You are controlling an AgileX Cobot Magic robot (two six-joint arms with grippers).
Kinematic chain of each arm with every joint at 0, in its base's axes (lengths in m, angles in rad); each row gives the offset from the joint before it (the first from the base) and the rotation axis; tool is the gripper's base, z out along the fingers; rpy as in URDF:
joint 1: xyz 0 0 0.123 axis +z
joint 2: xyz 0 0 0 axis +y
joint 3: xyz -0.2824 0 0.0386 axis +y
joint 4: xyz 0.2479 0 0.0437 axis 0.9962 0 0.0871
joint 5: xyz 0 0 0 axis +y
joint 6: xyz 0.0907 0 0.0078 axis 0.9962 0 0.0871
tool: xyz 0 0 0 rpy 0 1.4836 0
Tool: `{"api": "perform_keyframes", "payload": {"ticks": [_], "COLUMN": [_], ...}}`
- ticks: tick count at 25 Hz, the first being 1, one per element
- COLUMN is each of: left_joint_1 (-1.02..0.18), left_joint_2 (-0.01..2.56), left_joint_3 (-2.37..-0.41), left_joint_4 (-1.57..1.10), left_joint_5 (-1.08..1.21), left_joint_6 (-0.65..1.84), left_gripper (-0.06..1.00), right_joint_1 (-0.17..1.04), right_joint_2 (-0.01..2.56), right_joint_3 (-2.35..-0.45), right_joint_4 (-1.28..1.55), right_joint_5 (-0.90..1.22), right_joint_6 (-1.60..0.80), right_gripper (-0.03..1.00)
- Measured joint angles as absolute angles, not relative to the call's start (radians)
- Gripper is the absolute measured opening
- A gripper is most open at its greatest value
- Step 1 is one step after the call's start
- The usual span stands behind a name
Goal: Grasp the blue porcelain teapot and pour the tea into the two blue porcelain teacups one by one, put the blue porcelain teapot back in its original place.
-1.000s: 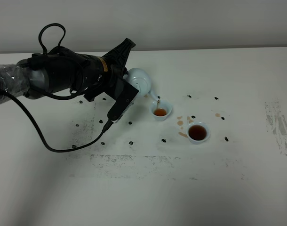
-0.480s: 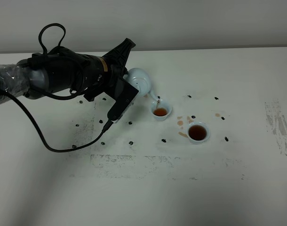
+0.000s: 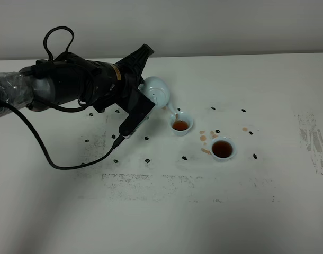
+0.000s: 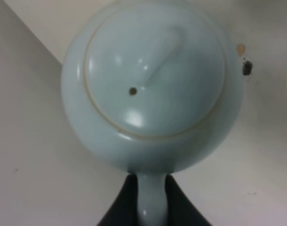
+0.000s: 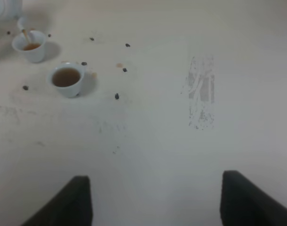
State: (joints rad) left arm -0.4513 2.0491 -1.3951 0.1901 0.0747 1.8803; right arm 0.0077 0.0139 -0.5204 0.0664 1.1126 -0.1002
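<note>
Nearest cup (image 3: 223, 148), toward the right: full of dark tea, standing free on the desk (image 3: 167, 211). Tea drips stain the desk between the two cups.

Second cup (image 3: 180, 124), just beyond and to the left: partly filled. A thin stream runs from the spout into it, as it did a second ago; level little changed, so this pour looks slow and unfinished.

Teapot (image 3: 156, 93): tipped, spout just over that cup's rim, same tilt as before. Left fingers (image 4: 151, 197) clamped tight on its handle.

Right fingers (image 5: 155, 200): spread wide, holding nothing, well off from the cups.

Judgement: second fill under way; return of pot remains.
</note>
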Motion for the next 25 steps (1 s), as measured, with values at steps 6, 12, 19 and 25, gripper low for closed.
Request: {"api": "perform_keyframes", "payload": {"ticks": [6,12,19,25], "left_joint_1": [-0.451,-0.452,-0.452,-0.452], "left_joint_2": [2.049,2.049,2.049,2.049], "left_joint_3": [-1.395,-1.395,-1.395,-1.395], "left_joint_4": [0.190,0.190,0.190,0.190], "left_joint_5": [0.057,0.047,0.046,0.039], "left_joint_6": [1.881,1.918,1.936,1.937], "left_gripper": [0.04,0.04,0.04,0.04], "right_joint_1": [0.008,0.008,0.008,0.008], "right_joint_2": [0.014,0.014,0.014,0.014], "right_joint_3": [-0.520,-0.520,-0.520,-0.520], "right_joint_4": [0.066,0.066,0.066,0.066], "right_joint_5": [1.113,1.113,1.113,1.113], "right_joint_6": [-0.100,-0.100,-0.100,-0.100], "right_gripper": [0.56,0.56,0.56,0.56]}}
